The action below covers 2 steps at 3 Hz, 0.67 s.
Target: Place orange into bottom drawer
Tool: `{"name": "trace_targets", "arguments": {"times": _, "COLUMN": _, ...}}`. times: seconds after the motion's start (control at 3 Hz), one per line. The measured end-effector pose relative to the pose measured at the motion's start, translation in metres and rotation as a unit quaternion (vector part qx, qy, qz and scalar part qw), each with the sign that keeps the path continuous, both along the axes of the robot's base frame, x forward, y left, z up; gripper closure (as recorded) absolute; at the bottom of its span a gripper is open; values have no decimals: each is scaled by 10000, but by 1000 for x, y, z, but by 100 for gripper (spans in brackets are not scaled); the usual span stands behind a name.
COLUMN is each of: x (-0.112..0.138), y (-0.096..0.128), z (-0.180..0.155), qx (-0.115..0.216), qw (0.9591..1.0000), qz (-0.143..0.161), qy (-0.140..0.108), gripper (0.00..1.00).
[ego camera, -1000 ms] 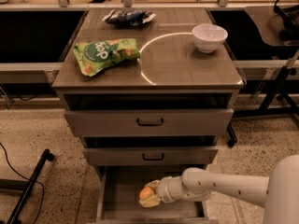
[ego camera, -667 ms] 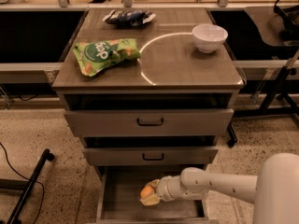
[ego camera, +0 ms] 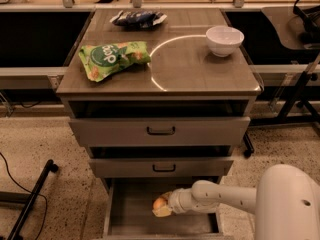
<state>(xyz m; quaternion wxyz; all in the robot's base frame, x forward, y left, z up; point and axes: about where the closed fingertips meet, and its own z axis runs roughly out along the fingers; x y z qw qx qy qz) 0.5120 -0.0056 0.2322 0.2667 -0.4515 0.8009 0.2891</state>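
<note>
Little has shifted since the earlier frames: gripper and orange sit at nearly the same spot over the drawer, and the white arm housing bulks further into the lower right corner than it did a second ago.

Camera view, single view:
- Gripper point(ego camera: 161, 209) is inside the open bottom drawer point(ego camera: 132, 219), reaching in from the right on a white arm point(ego camera: 225, 196). Jaws are opening around the orange point(ego camera: 159, 202), which shows at the tip between the pale fingers.
- Orange is over the drawer's flat grey floor, roughly mid-width and nearer the back. Cannot tell whether it touches the floor or hangs just above it.
- Bottom drawer is pulled out well past the two above it; left side wall and bare floor are visible.
- Middle drawer point(ego camera: 162, 167) and top drawer point(ego camera: 160, 130), each with a black bar handle, stand slightly out from the cabinet frame.
- Cabinet top point(ego camera: 200, 79) carries a white bowl point(ego camera: 224, 39) at the right rear, a green snack bag point(ego camera: 112, 58) lying flat at the left, and a dark blue packet point(ego camera: 138, 18) at the back edge. All three are well apart from each other.
- Speckled floor point(ego camera: 55, 139) surrounds the cabinet; a black stand leg point(ego camera: 30, 199) lies at the lower left.
</note>
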Motion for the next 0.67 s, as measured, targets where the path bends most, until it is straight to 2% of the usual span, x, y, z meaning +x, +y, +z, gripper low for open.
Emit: {"name": "trace_targets", "arguments": {"times": 0.67, "x": 15, "y": 5, "z": -33, "qx": 155, "qw": 9998, "qz": -140, "qy": 74, "gripper": 18}}
